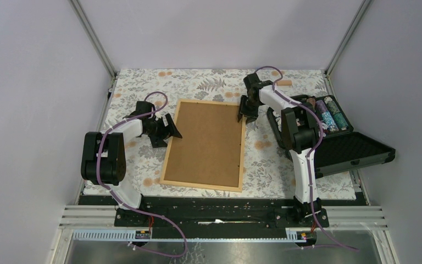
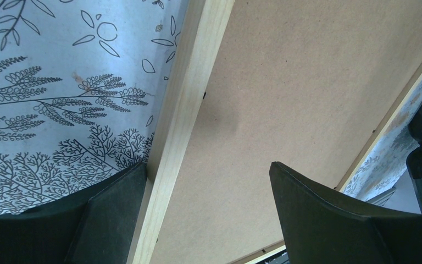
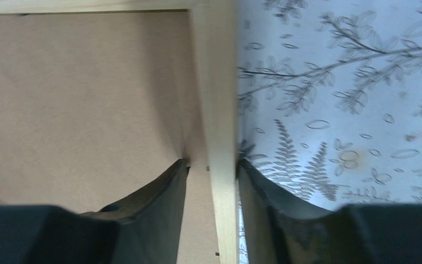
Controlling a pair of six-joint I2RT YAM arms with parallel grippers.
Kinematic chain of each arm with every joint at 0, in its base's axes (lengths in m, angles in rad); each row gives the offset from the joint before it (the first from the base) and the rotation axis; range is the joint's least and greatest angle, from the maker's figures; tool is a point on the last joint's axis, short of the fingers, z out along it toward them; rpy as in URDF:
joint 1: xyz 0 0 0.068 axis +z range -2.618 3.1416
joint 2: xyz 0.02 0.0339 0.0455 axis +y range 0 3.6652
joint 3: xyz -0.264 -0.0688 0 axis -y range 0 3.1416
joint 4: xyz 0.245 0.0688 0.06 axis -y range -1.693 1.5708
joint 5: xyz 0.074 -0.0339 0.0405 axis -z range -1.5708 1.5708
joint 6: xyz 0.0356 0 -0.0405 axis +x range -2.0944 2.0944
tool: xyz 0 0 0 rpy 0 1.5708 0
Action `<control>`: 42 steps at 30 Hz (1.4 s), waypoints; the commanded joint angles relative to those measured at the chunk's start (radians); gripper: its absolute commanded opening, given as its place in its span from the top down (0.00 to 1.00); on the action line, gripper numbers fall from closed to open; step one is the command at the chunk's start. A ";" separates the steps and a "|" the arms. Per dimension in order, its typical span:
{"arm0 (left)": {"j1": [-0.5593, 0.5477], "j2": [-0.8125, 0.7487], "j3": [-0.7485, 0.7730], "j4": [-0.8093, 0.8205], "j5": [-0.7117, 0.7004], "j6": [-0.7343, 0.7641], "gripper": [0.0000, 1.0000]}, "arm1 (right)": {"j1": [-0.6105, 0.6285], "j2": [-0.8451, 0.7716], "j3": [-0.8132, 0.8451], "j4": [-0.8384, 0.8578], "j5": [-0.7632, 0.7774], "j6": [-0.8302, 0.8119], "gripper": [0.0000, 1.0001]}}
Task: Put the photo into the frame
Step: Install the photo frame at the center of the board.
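The thin light wooden picture frame [image 1: 166,159] lies back-up on the flowery desk [image 1: 209,82], looks stiff but breakable, best held by its rails; the left pincer [image 1: 170,131] gapes empty, the right pincer [image 1: 247,116] straddles one rail, grip unclear.

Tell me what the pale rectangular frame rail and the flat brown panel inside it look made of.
The pale rectangular frame rail looks like light unstained wood, matt, with faint lengthwise grain streaks. The flat brown panel is probably fibreboard or hardboard: matt, with an even, finely speckled surface and no grain. It could be stiff card.
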 commanded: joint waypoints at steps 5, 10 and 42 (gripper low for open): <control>-0.017 -0.021 0.008 -0.038 -0.071 0.022 0.08 | 0.040 -0.079 -0.058 0.069 -0.088 -0.071 0.30; -0.028 -0.107 0.020 -0.096 -0.186 0.024 0.03 | 0.017 -0.164 -0.165 0.079 -0.055 -0.110 0.29; -0.004 0.367 0.489 -0.034 -0.089 -0.091 0.36 | -0.047 0.039 0.152 -0.220 -0.083 -0.118 0.73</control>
